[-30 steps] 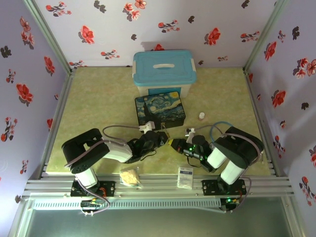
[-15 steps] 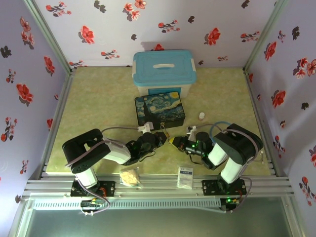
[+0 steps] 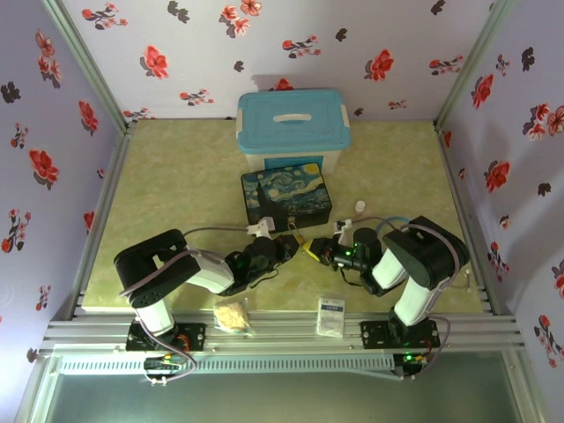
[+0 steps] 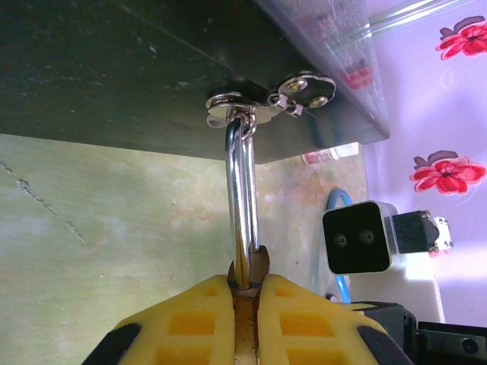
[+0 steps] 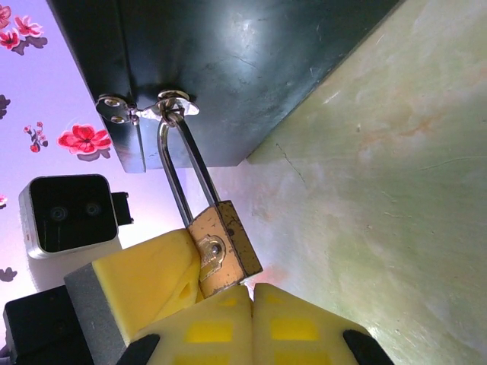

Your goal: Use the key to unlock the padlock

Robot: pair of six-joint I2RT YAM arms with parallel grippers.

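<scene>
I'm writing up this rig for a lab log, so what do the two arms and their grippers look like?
Both arms have black joint housings and white rounded links. The left arm trails a grey cable; the right arm carries a grey-pink cable and glowing green lights. The left gripper and right gripper have yellow fingers with rectangular recesses.

Colours at the lock, both wrists and top view.
Padlock (image 5: 224,247) brass-gold, shackle (image 5: 179,173) silver; box (image 3: 285,197) dark blue, swirled yellow-blue painting; tub (image 3: 293,123), upper centre, white with pale-blue lid; walls (image 3: 176,44) lilac, red and black flowers; table (image 3: 176,176) mottled yellow-green; left gripper (image 4: 245,287), right gripper (image 5: 252,295) yellow-padded.
</scene>
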